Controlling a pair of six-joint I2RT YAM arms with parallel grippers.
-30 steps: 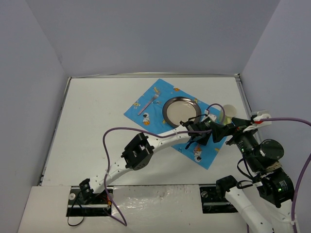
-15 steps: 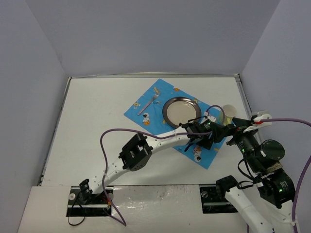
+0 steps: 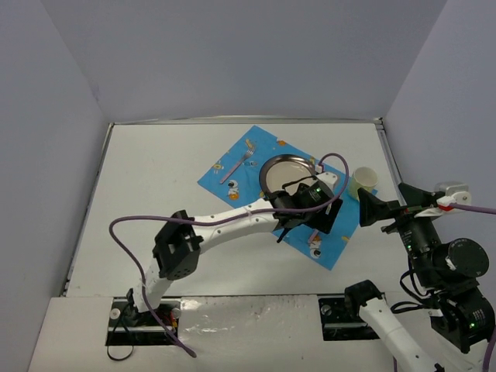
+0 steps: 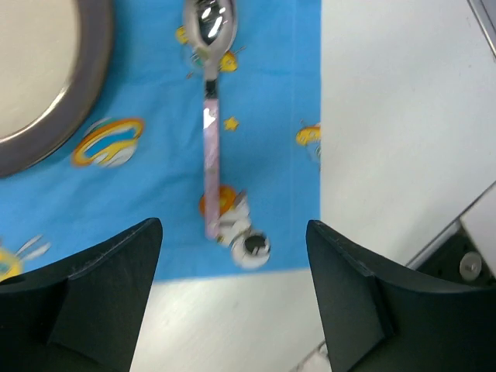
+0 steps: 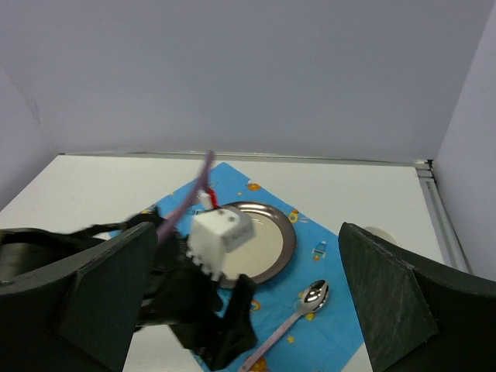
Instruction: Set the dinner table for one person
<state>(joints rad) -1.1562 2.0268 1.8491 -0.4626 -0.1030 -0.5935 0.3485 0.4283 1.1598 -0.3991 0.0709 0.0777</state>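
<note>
Under both my arms spreads the dinner table (image 3: 155, 178), a broad, flat white rectangle, smooth and matte, with a thin metal rim along its far and side edges. Plain grey-blue walls (image 3: 248, 54) close it in on three sides.

Set cornerwise on its right-hand half is a blue cloth (image 3: 232, 192), thin and flat, printed with small astronauts and planets. On the cloth sits a round metal plate (image 3: 288, 172) with a dull shine and a darker raised rim. A fork (image 3: 237, 167) with a pale handle lies to its left. A spoon (image 4: 209, 124) with a polished bowl and a pink handle lies flat on the other side. A pale cup (image 3: 361, 180) stands upright at the cloth's right corner.

My left gripper (image 4: 232, 232) hangs over the cloth with its black wedge-shaped fingers spread wide and nothing between them. The spoon's handle end lies below the gap, apart from both fingers. My right gripper (image 5: 248, 232) is also spread wide and empty, raised near the table's right edge and facing across the tabletop toward the plate.
</note>
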